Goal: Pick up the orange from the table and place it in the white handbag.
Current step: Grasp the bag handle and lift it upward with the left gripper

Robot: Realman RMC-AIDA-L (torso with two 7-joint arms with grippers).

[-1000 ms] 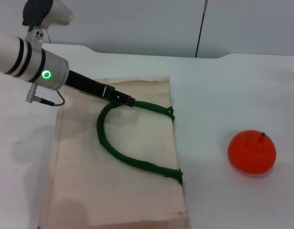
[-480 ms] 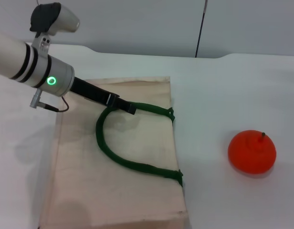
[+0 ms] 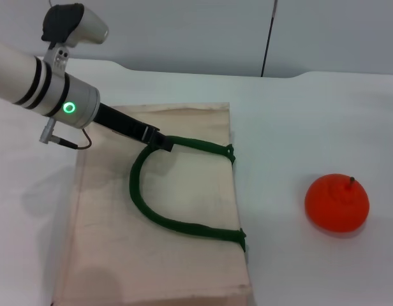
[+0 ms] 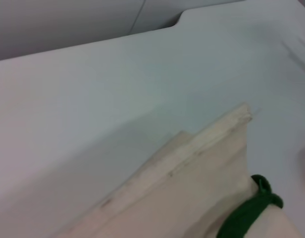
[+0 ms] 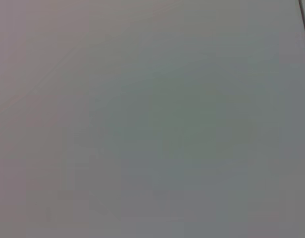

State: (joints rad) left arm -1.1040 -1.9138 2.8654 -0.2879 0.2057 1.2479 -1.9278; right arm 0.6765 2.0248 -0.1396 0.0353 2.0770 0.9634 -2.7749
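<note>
Left gripper point(image 3: 159, 143) now drawn back slightly toward the robot's left, from farther along the green handle point(image 3: 159, 215) a second ago to its near bend. Left arm shifted inward and a little lower than at the start. Handle loop pulled slightly wider and rounder on the bag point(image 3: 196, 185); bag's far corner nudged a touch rightward.

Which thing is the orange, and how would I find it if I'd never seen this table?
Start at the big cream handbag lying flat on the white table. Look to its right, across bare tabletop, where the orange sits alone. It is the only small, round, bright orange-red thing, with a short dark stem.
</note>
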